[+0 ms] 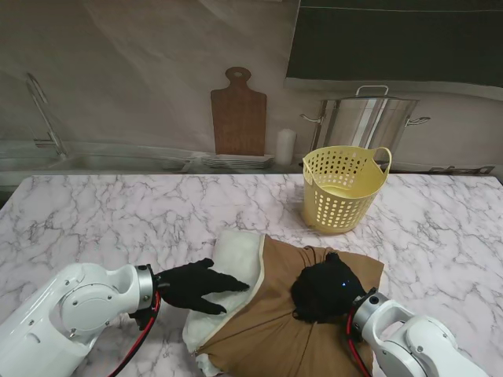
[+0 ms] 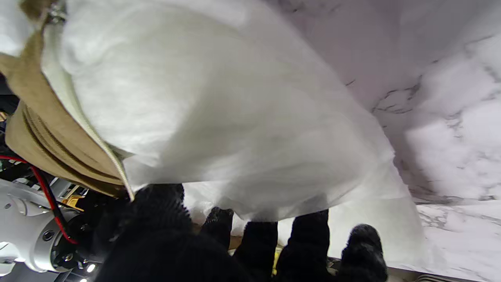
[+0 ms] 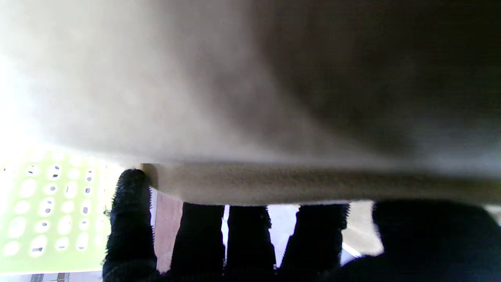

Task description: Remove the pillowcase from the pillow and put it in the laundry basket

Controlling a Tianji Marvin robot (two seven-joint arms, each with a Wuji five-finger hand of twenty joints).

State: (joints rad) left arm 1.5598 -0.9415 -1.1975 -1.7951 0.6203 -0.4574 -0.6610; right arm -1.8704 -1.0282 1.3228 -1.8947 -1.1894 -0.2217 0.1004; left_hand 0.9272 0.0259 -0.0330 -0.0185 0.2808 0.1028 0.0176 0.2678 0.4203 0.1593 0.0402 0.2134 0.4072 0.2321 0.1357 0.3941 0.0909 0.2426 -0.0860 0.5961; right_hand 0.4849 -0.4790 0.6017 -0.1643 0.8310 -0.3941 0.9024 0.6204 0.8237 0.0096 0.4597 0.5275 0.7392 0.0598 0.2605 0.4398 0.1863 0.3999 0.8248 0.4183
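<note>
My left hand (image 1: 196, 285) moves open, fingers spread, at bare white pillow (image 1: 236, 255). My right hand (image 1: 321, 292) bunches brown pillowcase (image 1: 267, 326) in fist (creases radiate from it). Case covers most of pillow. Laundry basket (image 1: 343, 188) stands farther from me on surface (image 1: 118, 212), clear of pillow.

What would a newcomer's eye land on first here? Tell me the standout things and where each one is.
First, the brown pillowcase bunched near the table's front edge, half peeled off the white pillow, which sticks out on its left side. The black-gloved left robot hand is open at the bare pillow, and the right robot hand clutches a gathered knot of the brown fabric. Farther from me, right of centre, stands the yellow perforated laundry basket, upright on the marble table.
</note>
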